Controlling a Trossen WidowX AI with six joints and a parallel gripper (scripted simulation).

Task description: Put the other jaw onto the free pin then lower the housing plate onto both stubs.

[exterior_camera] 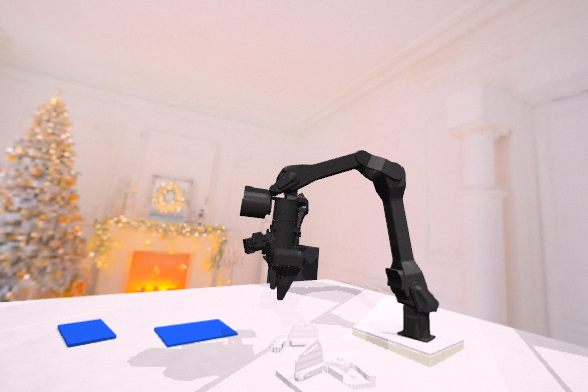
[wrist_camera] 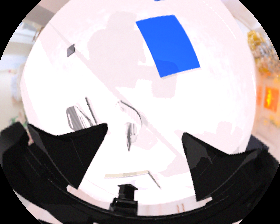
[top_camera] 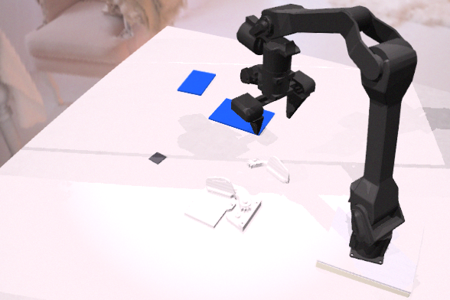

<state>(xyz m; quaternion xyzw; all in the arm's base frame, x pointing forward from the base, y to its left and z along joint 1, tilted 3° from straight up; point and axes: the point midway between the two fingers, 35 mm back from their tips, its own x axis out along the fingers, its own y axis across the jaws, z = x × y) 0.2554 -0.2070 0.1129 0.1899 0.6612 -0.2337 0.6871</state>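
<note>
My gripper (top_camera: 273,125) (exterior_camera: 277,294) (wrist_camera: 145,129) is open and empty, high above the table. The loose white jaw (top_camera: 278,170) (exterior_camera: 303,334) lies on the table, its toothed end pointing away from the arm's base. The other white jaw (top_camera: 220,186) (exterior_camera: 310,360) (wrist_camera: 75,118) is at the white pin base (top_camera: 249,217) (exterior_camera: 350,372), with gear teeth near one pin. A flat white plate (top_camera: 207,212), apparently the housing plate, lies beside the base, close to it or touching. White on white hides the pins' fine detail.
A larger blue plate (top_camera: 222,114) (exterior_camera: 196,332) (wrist_camera: 168,46) lies behind the loose jaw, with a smaller blue plate (top_camera: 197,83) (exterior_camera: 87,332) farther back. A small dark square (top_camera: 157,158) (wrist_camera: 71,50) lies left. The arm stands on a pale slab (top_camera: 337,265) (exterior_camera: 380,340).
</note>
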